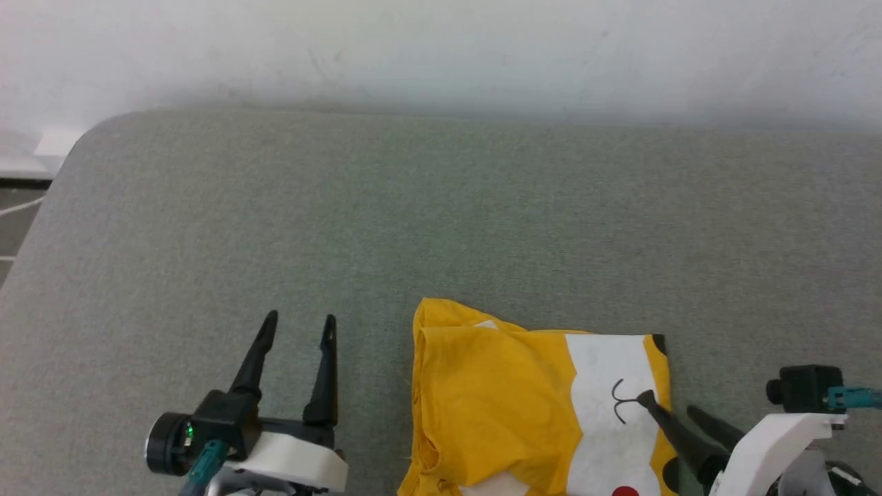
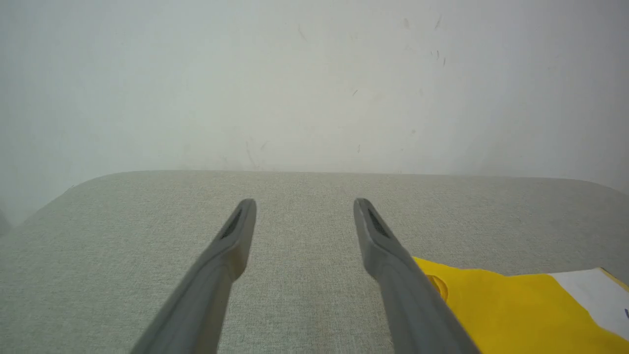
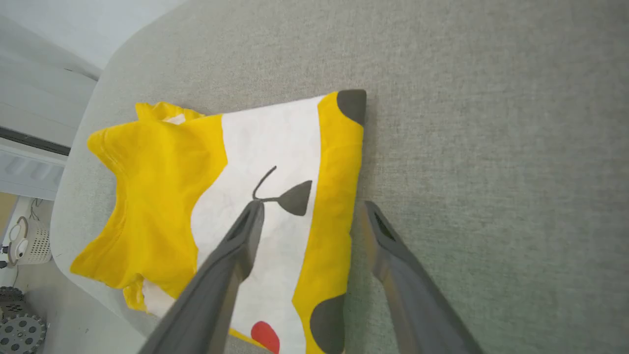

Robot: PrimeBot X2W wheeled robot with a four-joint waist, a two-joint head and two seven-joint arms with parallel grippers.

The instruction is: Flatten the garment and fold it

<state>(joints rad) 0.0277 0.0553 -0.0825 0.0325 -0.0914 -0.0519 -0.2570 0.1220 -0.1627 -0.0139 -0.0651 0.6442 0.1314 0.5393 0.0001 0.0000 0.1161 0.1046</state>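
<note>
Looking down on a grey-green, cloth-covered bench (image 1: 441,207) with rounded corners, backing onto a pale, scuffed wall (image 1: 441,48). Catching a strip of floor (image 3: 44,300) past the garment's rumpled side in the right wrist view.

Carrying the garment (image 1: 524,413), mustard yellow and partly folded, lying on the bench top and running off the bottom edge of the head view. Showing one straight folded edge along the garment's right side, running from the robot toward the wall. Showing a white printed panel beside that edge, with thin black lines, black dots at the two corners and a red dot at the near end. Bunching into loose yellow folds on the garment's opposite side. Leaving collar, hem and long axis impossible to tell, with the near end cut off in the head view.

Holding the left claw (image 1: 300,317) off the garment's rumpled side, apart from the cloth, fingers spread wide, gripping nothing and pointing toward the wall.

Setting the right claw (image 1: 668,403) astride the garment's straight edge, fingers spread wide and gripping nothing. Placing one fingertip over the white panel by the black lines and the other over bare bench just past the edge. Not showing whether that tip is touching the cloth.
</note>
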